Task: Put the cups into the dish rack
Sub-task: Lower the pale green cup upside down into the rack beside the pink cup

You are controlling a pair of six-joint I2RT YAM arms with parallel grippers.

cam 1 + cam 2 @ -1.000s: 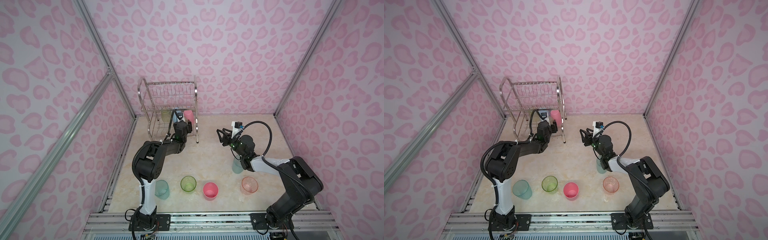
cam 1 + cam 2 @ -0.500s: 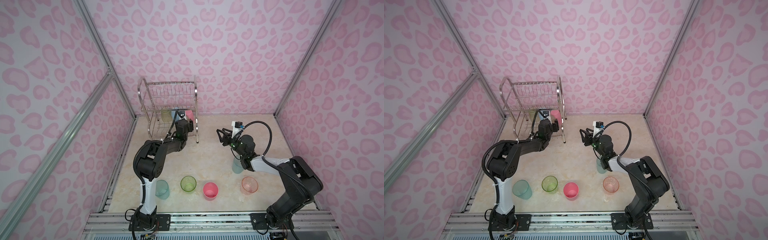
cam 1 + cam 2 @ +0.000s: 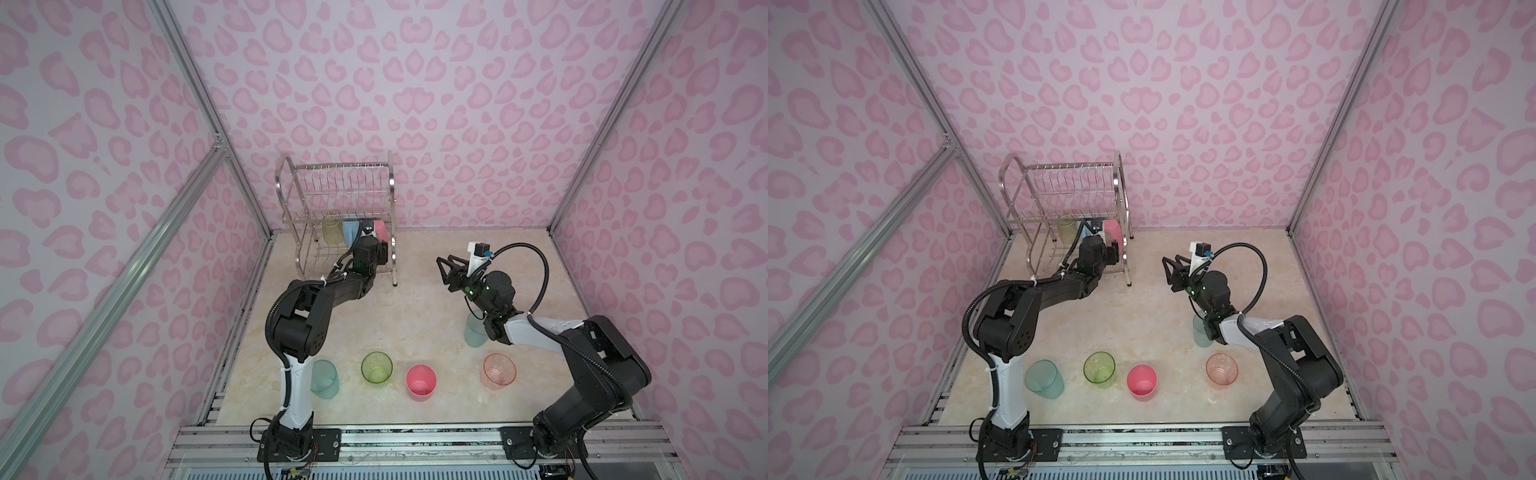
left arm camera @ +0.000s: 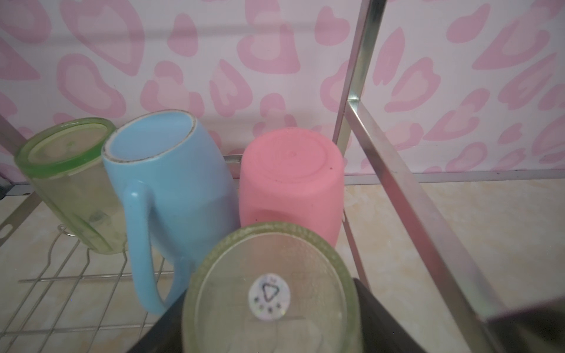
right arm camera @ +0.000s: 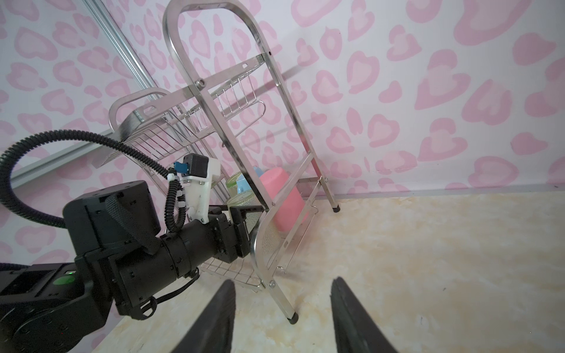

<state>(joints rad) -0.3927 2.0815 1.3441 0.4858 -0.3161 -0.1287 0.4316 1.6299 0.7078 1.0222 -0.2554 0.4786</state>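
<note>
1. Left gripper point(image 4: 266, 318): jaws clamped across the held green cup point(image 4: 269, 269). The cup is upside down, and its base with a round sticker faces the wrist camera. A black finger point(image 4: 374, 305) shows on each side of its wall.
2. The held green cup is inside the lower tier of the dish rack point(image 3: 336, 195), upper centre-left in both top views. It is just in front of the light-blue mug point(image 4: 171, 189) and the rack pink cup point(image 4: 290, 183); cannot tell if it touches them.
3. Back row on that shelf: back green cup point(image 4: 70, 183), mug, rack pink cup, all bottom-up. The mug is tilted, just beside the back green cup, with its handle toward the gripper.
4. The rack's side frame bar point(image 4: 406, 189) runs close past the held cup on the pink-cup side, so room is tight there. Bare wire shelf lies on the handle side.
5. Right gripper point(image 3: 446, 266): centre-right of frame, jaws parted with a clear gap and nothing between them. It is above bare tabletop, aimed at the rack and well apart from it.
6. Teal cup by the right arm point(image 3: 473, 334): partly hidden under the forearm.
7. Front row, lower frame: front teal cup point(image 3: 324, 376), front green cup point(image 3: 376, 367), front pink cup point(image 3: 421, 382), peach cup point(image 3: 499, 370). All are upright and apart from each other. The front teal cup is just beside the left arm's white link.
8. Tabletop point(image 3: 415, 303): open stretch mid-frame between rack and front row.
</note>
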